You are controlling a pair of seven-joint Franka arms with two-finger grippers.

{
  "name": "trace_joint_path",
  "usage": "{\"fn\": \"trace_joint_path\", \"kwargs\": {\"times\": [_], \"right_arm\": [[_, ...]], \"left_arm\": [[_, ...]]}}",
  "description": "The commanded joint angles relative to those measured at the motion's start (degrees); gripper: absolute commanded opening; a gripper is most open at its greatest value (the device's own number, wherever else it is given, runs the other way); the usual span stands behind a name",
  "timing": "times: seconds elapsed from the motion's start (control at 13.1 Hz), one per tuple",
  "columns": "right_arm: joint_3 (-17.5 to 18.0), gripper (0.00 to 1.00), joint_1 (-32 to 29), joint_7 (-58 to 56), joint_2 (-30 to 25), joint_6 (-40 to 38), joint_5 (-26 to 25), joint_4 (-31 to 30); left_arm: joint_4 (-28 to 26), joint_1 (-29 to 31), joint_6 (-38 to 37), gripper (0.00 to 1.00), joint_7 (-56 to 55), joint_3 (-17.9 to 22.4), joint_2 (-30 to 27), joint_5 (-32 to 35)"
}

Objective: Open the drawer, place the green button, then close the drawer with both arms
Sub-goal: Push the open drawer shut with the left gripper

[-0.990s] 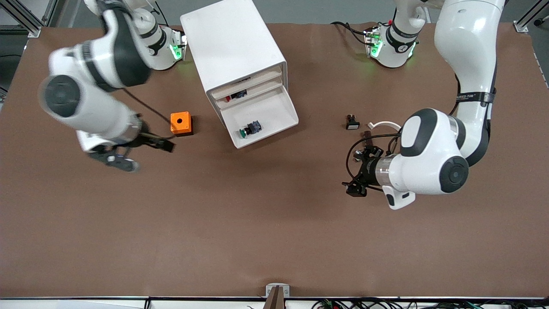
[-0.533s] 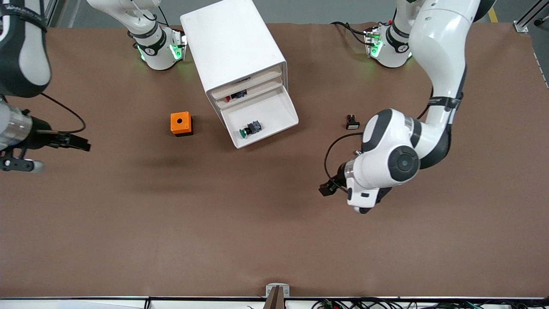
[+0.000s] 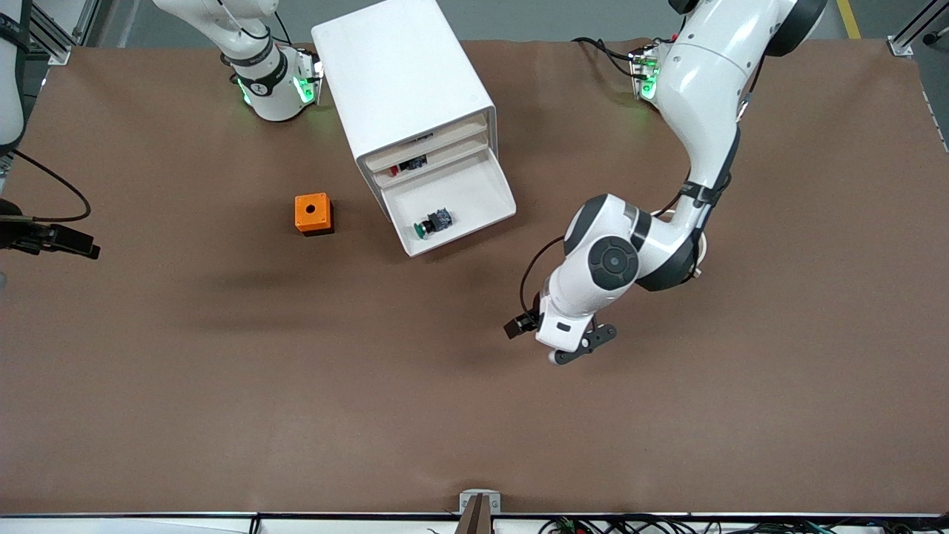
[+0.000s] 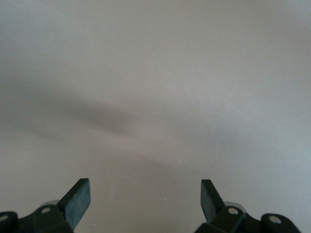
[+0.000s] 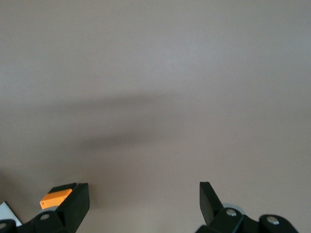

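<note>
Green cap: button lies in the pulled-out drawer, toward the drawer's front lip, loose from both grippers.
Drawer: white tray, standing open from the white cabinet; a shelf above it holds a small dark part, too small to name.
Left gripper: up over bare brown table, off the drawer's open front corner toward the left arm's end; fingers spread wide, nothing between them. In the front view the wrist hides most of it.
Right gripper: at the table's edge on the right arm's end, well away from the drawer; fingers apart and empty. This arm is still drawing away.
Orange cube: beside the cabinet toward the right arm's end, between the right gripper and the drawer; its corner shows in the right wrist view.
Step in hand: placing looks done; closing remains.
Next move, as judged: the left gripper seems best placed; it needs to get in front of the drawer lip and push squarely toward the cabinet, or the light cabinet may slide.
</note>
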Motion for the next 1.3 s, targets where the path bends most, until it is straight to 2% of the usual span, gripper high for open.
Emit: {"fn": "trace_joint_path", "kwargs": {"times": [0.0,0.3,0.53,0.84,1.22], "right_arm": [[1.10,1.00,-1.24,-0.04,1.27,-2.14,-1.13,5.32],[1.36,1.00,-0.71,0.23,1.10,-2.22,-0.43,5.51],[1.28,1.00,-1.33,0.14,0.31,-3.89,1.05,3.84],[1.54,1.00,0.68,1.01,-8.90,-2.58,1.94,-6.34],[1.63,1.00,2.36,2.34,-14.80,-2.32,1.94,-11.53]], "left_arm": [[-0.08,-2.45,2.87,1.00,-2.26,0.04,1.42,0.35],[-4.38,-6.93,2.61,1.00,-9.12,0.04,0.99,0.43],[-4.65,-10.53,-0.63,1.00,-15.79,0.04,0.46,0.43],[-4.65,-14.57,-9.42,1.00,-21.25,0.04,-0.07,0.52],[-4.74,-19.06,-9.79,1.00,-25.30,-0.13,-0.07,0.43]]}}
